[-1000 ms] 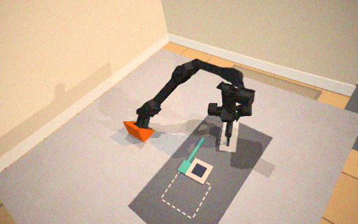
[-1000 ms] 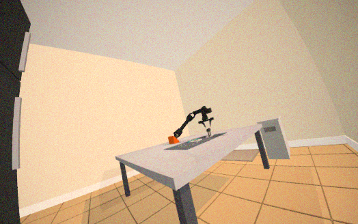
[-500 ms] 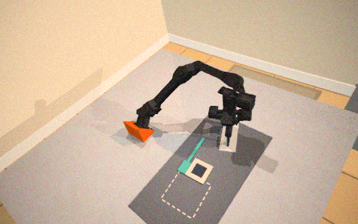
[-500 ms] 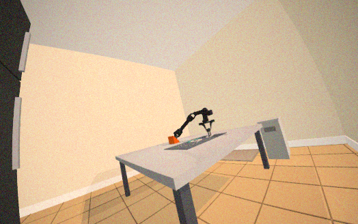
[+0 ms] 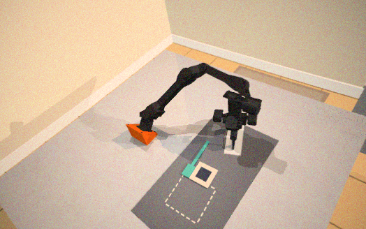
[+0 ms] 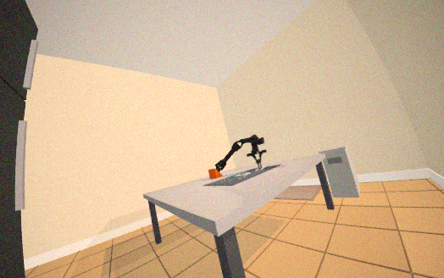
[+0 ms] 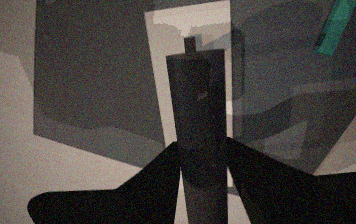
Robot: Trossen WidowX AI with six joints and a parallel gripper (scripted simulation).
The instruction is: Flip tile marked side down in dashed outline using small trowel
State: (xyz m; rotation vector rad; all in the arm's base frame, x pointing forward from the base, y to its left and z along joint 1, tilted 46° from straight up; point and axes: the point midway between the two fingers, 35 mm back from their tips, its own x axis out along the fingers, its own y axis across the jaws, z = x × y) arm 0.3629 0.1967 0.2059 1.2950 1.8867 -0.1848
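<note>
The tile (image 5: 204,174) lies flat on the mat (image 5: 244,181), its dark square facing up. It lies beyond the far edge of the dashed outline (image 5: 197,222). The trowel (image 5: 232,152) (image 7: 197,100) seems to be the black round handle over a pale flat plate, on the far part of the mat. My gripper (image 5: 232,147) (image 6: 259,168) (image 7: 201,145) is low over it, pointing down. In the wrist view both fingers meet the sides of the handle, so it looks shut on the trowel. The gripper hides most of the handle in the top view.
A teal flat tool (image 5: 200,153) (image 7: 334,30) with a square end lies on the mat, that end against the tile's left edge. The orange arm base (image 5: 141,134) (image 6: 214,174) stands on the table (image 5: 87,181) (image 6: 191,203), left of the mat.
</note>
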